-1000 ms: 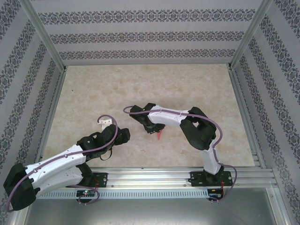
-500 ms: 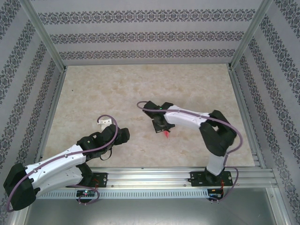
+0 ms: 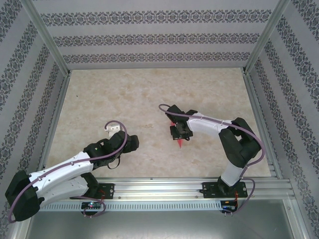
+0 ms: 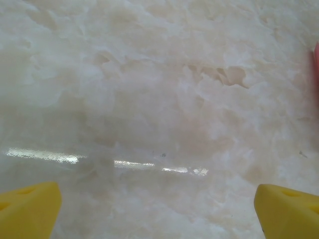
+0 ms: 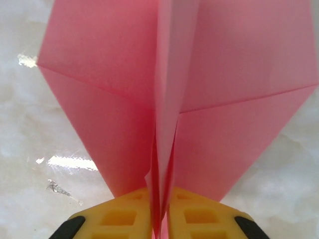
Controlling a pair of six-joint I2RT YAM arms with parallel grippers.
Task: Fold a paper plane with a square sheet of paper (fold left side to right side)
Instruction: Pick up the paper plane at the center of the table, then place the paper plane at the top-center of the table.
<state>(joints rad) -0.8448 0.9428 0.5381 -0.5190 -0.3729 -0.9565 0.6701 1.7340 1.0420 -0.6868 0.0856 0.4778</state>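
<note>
The tabletop (image 3: 149, 94) is flat and light, cream with soft brown patches like stone. It is shiny, and bright streaks of light show on it in the left wrist view. Silver metal rails (image 3: 260, 124) run along its sides. The pink paper plane (image 3: 179, 143) is just right of the middle. I cannot tell if it touches the tabletop.

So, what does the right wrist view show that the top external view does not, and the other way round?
Right wrist view: the right gripper shut on the paper plane at its centre fold, with both wings spread sideways and their creases plain. Top external view: the left arm, near the left front of the table and well apart from the plane, and the patterned walls. Both: the pink plane, the right gripper and the marbled table.
</note>
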